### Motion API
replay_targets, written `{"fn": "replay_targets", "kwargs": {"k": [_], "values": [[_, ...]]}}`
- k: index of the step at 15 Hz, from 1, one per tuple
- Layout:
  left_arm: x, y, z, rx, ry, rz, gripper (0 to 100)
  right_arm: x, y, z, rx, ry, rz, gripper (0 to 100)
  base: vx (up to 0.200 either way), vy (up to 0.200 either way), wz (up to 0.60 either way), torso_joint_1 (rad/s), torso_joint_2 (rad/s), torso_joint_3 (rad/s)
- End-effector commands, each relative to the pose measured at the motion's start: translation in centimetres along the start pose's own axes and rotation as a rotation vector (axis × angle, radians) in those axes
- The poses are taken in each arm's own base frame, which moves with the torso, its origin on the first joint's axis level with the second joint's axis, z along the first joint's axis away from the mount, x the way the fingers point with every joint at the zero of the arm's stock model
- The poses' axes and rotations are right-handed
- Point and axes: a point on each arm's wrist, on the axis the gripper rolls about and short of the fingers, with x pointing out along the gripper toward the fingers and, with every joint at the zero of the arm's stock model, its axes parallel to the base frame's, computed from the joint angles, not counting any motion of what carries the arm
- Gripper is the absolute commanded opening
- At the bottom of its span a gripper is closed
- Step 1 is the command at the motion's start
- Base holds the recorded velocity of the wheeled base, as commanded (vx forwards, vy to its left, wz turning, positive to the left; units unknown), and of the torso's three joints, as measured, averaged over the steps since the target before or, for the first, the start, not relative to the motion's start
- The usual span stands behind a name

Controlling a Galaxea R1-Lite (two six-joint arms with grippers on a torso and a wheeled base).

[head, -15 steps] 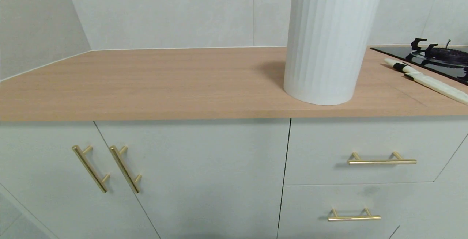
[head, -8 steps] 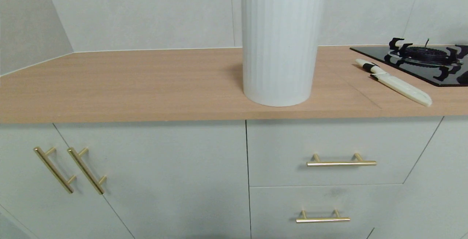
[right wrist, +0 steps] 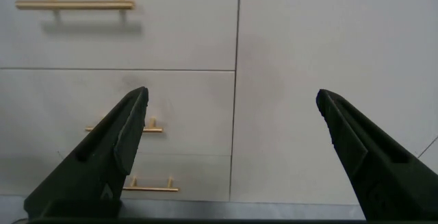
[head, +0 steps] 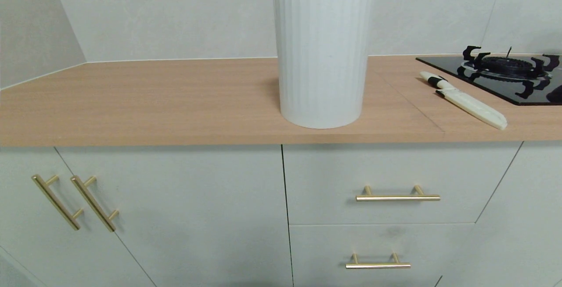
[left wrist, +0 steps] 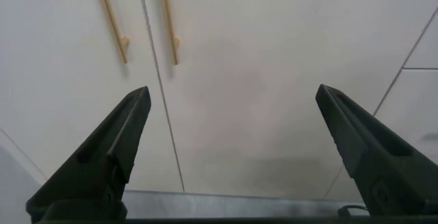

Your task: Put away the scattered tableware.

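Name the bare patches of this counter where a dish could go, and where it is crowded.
Biggest free patch: the counter from the left wall to the white ribbed container. A narrower strip lies between container and knife. Crowded: the end where the knife lies beside the black hob.
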Motion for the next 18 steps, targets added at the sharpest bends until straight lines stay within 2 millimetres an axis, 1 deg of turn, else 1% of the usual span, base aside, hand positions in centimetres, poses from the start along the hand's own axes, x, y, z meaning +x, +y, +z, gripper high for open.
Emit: {"fn": "replay_targets", "kwargs": {"k": [1,12,16,18], "values": [[0.0,-0.01,0.0,0.0,0.0,0.001,100,0.01,0.0,0.02,-0.001,0.0,0.0,100,0.0,0.0,0.0,0.0,0.0,0.0],[0.0,0.0,0.0,0.0,0.0,0.003,100,0.01,0.0,0.0,-0.001,0.001,0.0,100,0.0,0.0,0.0,0.0,0.0,0.0],[0.0,0.0,0.0,0.0,0.0,0.0,100,0.01,0.0,0.0,-0.001,0.001,0.0,100,0.0,0.0,0.0,0.045,-0.2,-0.217],[0.0,0.0,0.0,0.0,0.0,0.0,100,0.01,0.0,0.0,-0.001,0.001,0.0,100,0.0,0.0,0.0,0.188,-0.5,-0.295]]}}
